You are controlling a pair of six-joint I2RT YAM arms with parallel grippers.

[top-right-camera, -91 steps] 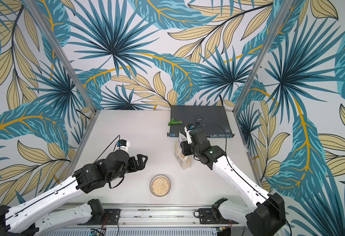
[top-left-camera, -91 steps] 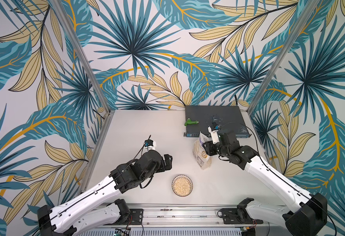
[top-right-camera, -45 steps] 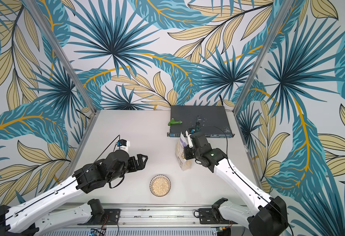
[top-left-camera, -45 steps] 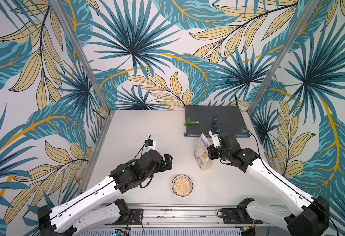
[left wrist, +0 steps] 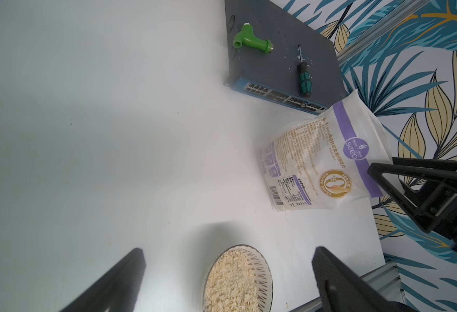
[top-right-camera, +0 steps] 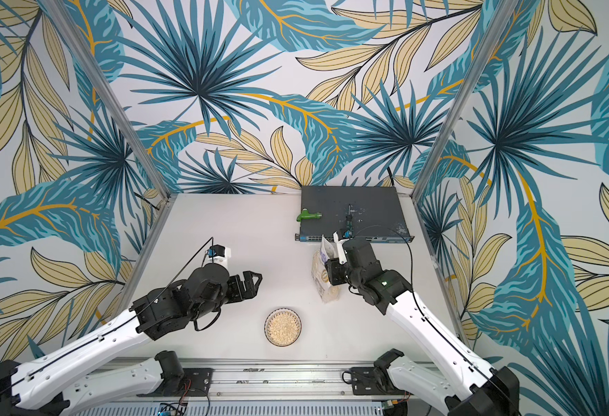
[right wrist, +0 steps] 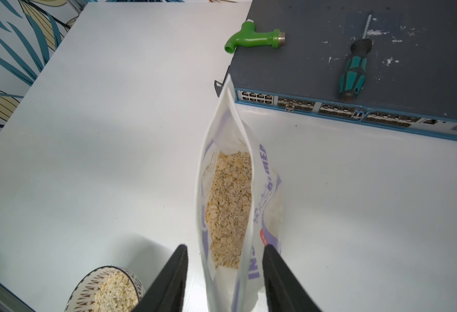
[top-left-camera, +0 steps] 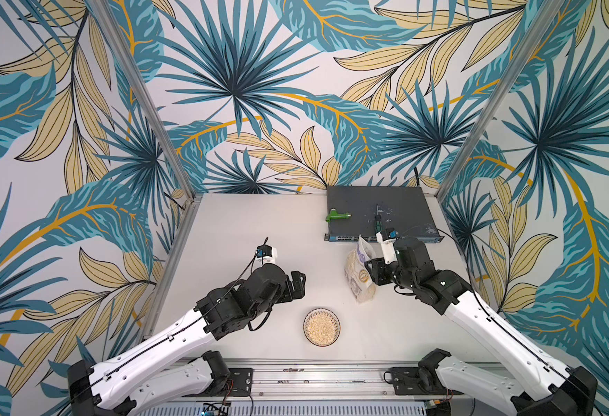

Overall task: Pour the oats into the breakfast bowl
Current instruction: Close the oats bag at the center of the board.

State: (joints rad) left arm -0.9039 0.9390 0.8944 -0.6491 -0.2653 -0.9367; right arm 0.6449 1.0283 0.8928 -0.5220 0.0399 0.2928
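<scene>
White tabletop (top-left-camera: 241, 234), leaf-print walls (top-left-camera: 260, 90); pouring looks finished. The small dark-rimmed patterned breakfast bowl (left wrist: 261, 272) is full of pale beige oats (top-left-camera: 321, 327); beyond it the white purple-labelled pouch (top-left-camera: 355, 266) stands upright. Straddling that, the right gripper (right wrist: 225, 248) is half-open, clamping nothing; next, back off. The left gripper (top-left-camera: 300, 285) gapes empty beside the bowl.

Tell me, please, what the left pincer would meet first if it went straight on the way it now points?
Probably the oats pouch, standing upright directly ahead of the left pincer; the pincer's height against the pouch is unclear, so this is a best guess.
</scene>
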